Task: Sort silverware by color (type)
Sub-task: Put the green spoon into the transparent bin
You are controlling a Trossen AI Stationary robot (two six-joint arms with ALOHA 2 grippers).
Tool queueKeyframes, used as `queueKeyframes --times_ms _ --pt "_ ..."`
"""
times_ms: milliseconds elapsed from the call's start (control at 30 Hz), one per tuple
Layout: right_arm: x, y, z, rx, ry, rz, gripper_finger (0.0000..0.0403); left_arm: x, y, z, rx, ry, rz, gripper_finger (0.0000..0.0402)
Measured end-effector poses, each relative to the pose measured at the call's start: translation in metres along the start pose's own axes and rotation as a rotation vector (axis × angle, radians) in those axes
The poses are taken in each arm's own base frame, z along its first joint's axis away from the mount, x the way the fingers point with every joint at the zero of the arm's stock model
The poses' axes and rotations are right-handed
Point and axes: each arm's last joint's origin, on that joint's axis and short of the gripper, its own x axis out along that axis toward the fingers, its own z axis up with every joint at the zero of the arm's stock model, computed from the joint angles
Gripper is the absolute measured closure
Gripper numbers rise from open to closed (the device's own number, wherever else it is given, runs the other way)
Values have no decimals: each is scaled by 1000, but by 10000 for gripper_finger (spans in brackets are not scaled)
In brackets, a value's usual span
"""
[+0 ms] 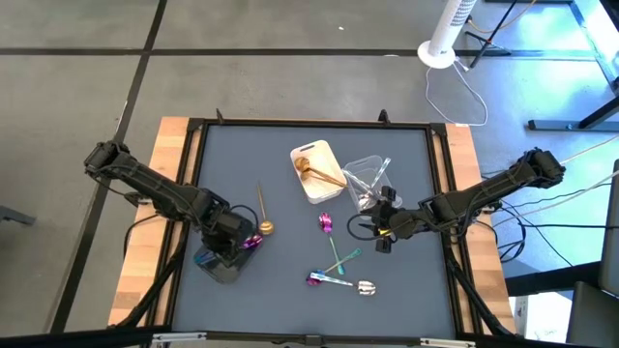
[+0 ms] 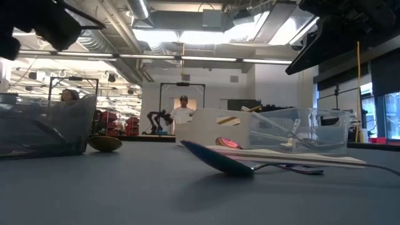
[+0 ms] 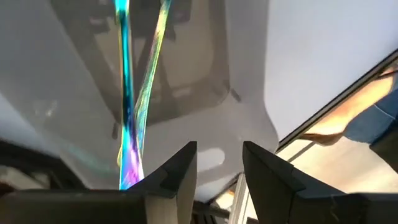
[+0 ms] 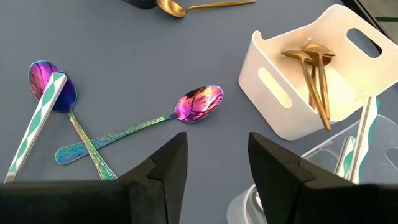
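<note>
My left gripper (image 1: 232, 242) (image 3: 219, 163) is open, just over the dark grey tray (image 1: 217, 264). Two iridescent pieces (image 3: 129, 93) lie inside the tray, and a purple end (image 1: 251, 242) shows beside the fingers. My right gripper (image 1: 384, 232) (image 4: 217, 155) is open above the table, near the clear tray (image 1: 368, 180). An iridescent spoon (image 4: 198, 103) lies flat just ahead of it. Another iridescent spoon lies crossed with a teal-and-white striped piece (image 4: 37, 127). A silver spoon (image 1: 366, 287) and a gold spoon (image 1: 261, 218) lie on the mat.
The white tray (image 4: 273, 87) holds gold spoons (image 4: 314, 71). The clear tray (image 4: 336, 155) holds a striped piece and a silver one. A black frame (image 1: 309, 124) borders the grey mat. A person (image 2: 183, 112) stands far back in the room.
</note>
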Motion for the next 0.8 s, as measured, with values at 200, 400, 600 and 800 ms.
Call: queueKeyframes --times_ms 200,400,600,800 --pt "0 0 0 1 -1 0 244 0 -5 5 97 -129 -19 279" --pt "0 0 0 1 -2 1 244 -2 -13 10 197 -230 -66 279" --pt "0 0 0 1 -3 1 244 -3 -20 13 266 -298 -123 279" --pt "0 0 0 2 -3 1 244 -7 -27 18 355 -450 -134 279"
